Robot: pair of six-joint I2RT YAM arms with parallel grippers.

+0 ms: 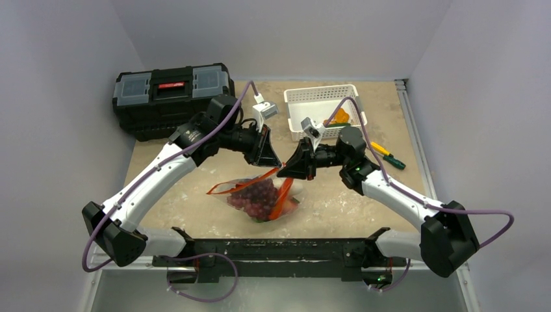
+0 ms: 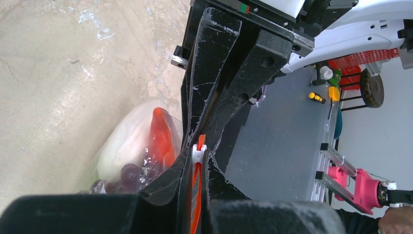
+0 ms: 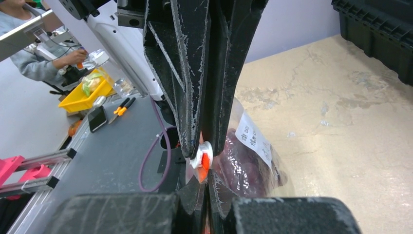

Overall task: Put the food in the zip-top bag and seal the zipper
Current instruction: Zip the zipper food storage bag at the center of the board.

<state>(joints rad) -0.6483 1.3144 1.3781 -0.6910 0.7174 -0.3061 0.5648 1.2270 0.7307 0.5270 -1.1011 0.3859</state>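
Note:
The clear zip-top bag lies at the table's middle front, its mouth end lifted. Inside it are purple grapes and an orange carrot. My left gripper is shut on the white slider of the orange-red zipper. My right gripper is shut on the strip's end right beside the slider. The two grippers meet tip to tip above the bag. The left wrist view shows the carrot, a white bulb and grapes. The right wrist view shows the grapes and white label.
A black toolbox stands at the back left and also shows in the right wrist view. A white slotted basket stands at the back right. Screwdrivers lie behind my right arm.

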